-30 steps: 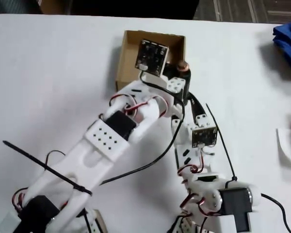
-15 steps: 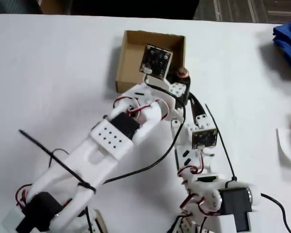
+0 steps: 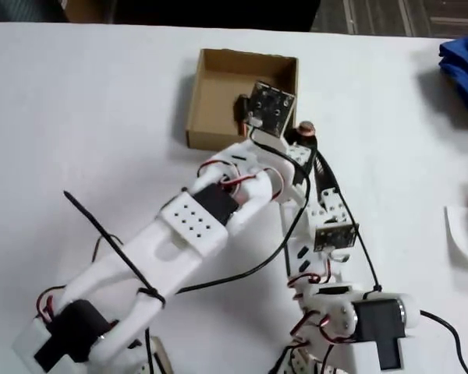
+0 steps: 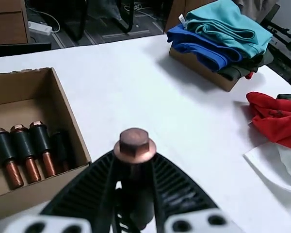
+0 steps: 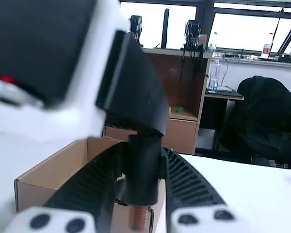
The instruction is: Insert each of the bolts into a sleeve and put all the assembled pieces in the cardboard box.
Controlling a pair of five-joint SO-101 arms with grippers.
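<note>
Bolt (image 4: 134, 144) in left tool (image 4: 135, 167), shank hidden by sleeve (image 5: 143, 182) in right tool (image 5: 143, 155)

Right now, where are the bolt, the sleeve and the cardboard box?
bolt (image 4: 134, 144), left wrist view, on its copper hex head.
sleeve (image 5: 142, 167), right wrist view, on its black side.
cardboard box (image 3: 222, 101), high view, on its bare floor.

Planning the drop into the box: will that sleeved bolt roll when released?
Probably rolls a little: the sleeve is round, though the bolt has a hexagonal head. Likely heavy for its size, looking like solid metal.
</note>
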